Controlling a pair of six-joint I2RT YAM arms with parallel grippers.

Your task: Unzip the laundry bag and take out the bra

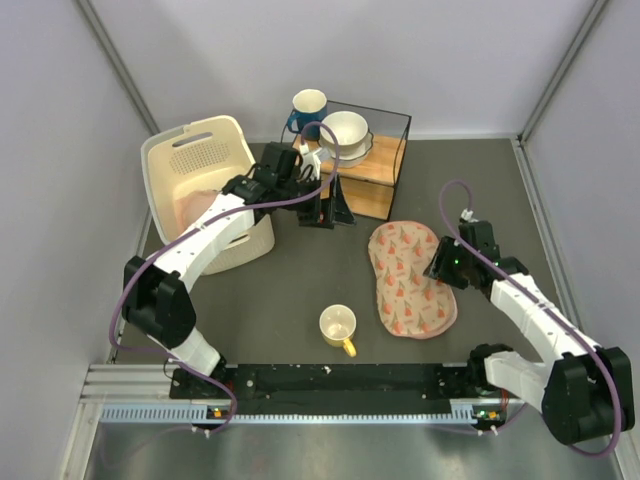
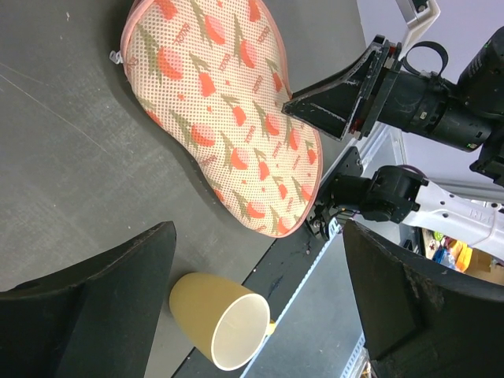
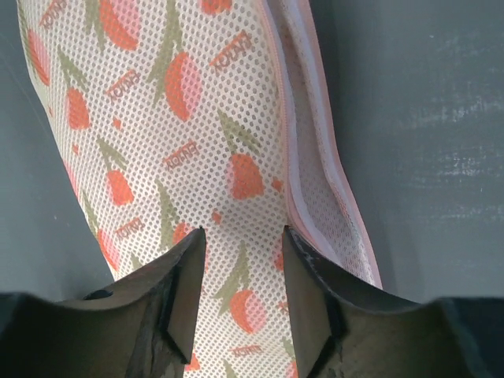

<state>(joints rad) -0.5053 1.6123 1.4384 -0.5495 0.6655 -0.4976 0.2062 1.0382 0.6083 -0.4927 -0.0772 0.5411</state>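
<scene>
Right hand, fingers half spread and pinching nothing, hovers over the laundry bag on the worktop, whose edge seam gapes. Left hand is spread wide, empty. The bag still bulges, so the bra seems to be inside and has yet to be removed.

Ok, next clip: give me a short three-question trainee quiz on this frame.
1. True or false: the left claw grips the laundry bag.
2. Which stands nearest the laundry bag? A yellow mug, B basket, C blue mug.
3. Which claw is over the bag's printed cloth?
Key: 1 false, it is open and empty, off the bag. 2 A. 3 the right claw.
</scene>
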